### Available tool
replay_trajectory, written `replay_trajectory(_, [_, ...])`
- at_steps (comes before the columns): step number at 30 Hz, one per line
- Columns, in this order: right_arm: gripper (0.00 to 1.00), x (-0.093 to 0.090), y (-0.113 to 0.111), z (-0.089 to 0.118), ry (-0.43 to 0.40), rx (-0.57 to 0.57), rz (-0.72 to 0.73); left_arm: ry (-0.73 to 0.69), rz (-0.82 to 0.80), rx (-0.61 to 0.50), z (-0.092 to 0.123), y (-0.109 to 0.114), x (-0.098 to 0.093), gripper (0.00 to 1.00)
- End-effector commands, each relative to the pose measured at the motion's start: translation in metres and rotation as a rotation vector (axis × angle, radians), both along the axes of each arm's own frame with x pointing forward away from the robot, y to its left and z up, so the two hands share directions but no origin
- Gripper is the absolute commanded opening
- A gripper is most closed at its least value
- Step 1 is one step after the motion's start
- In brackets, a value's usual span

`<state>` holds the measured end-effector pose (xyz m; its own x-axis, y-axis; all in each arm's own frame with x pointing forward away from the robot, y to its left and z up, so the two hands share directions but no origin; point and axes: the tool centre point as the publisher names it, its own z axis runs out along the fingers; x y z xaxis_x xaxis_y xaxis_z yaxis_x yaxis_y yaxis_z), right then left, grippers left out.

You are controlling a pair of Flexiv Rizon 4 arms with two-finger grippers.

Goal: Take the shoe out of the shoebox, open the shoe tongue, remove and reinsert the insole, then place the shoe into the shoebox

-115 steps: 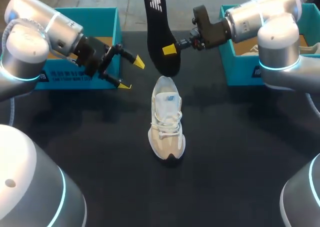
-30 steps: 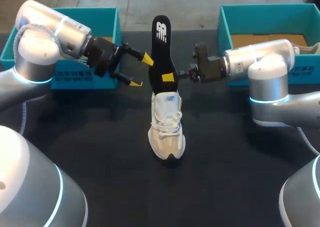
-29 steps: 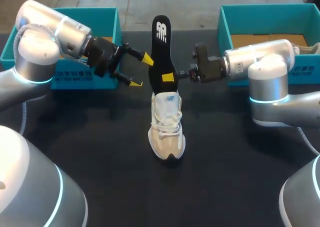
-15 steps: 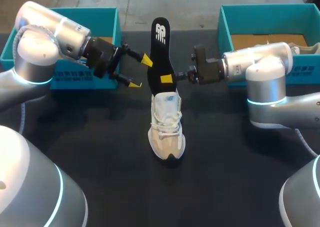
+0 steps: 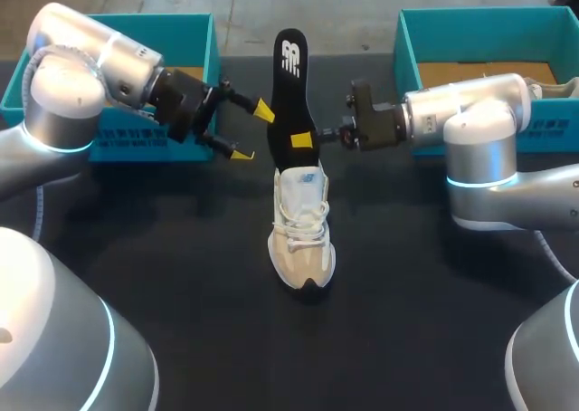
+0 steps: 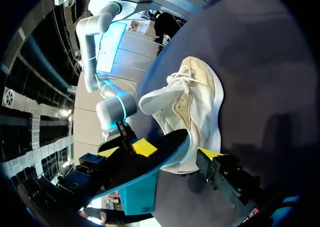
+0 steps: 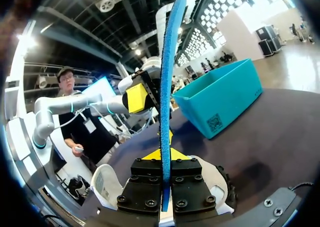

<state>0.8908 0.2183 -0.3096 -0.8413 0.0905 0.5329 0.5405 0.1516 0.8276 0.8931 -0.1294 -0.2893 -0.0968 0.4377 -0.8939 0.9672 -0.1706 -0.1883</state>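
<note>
A beige lace-up shoe (image 5: 303, 234) stands on the black table, toe toward the near edge. A black insole (image 5: 291, 85) with a blue underside is held upright above the shoe's heel. Its lower end meets the shoe's opening. My right gripper (image 5: 305, 140) is shut on the insole's edge from the right. The right wrist view has the insole (image 7: 167, 77) edge-on in that gripper (image 7: 166, 159), with the shoe (image 7: 102, 184) underneath. My left gripper (image 5: 251, 132) is open just left of the insole, apart from it. In its wrist view the insole (image 6: 155, 164) and shoe (image 6: 197, 107) lie ahead of its gripper (image 6: 159, 156).
A teal shoebox (image 5: 154, 19) sits at the back left behind my left arm. A second teal box (image 5: 470, 14) stands at the back right behind my right arm, its corner (image 7: 220, 99) also visible past the insole. Bare black tabletop (image 5: 298, 348) stretches in front of the shoe.
Since the earliest frame my right gripper has come down with the insole to the shoe's opening, and my left gripper has moved right toward it. Over the last second almost nothing has shifted.
</note>
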Motion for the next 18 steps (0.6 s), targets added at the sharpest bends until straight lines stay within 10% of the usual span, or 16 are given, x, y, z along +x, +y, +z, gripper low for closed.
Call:
replay_trajectory(1, [0.00, 0.000, 0.002, -0.001, -0.003, -0.003, -0.007, 0.002, -0.002, -0.001, -0.002, 0.001, 0.001, 1.00])
replay_trajectory(18, [0.00, -0.008, 0.004, -0.014, 0.028, -0.013, -0.008, 0.006, 0.002, -0.001, -0.005, 0.006, 0.003, 1.00])
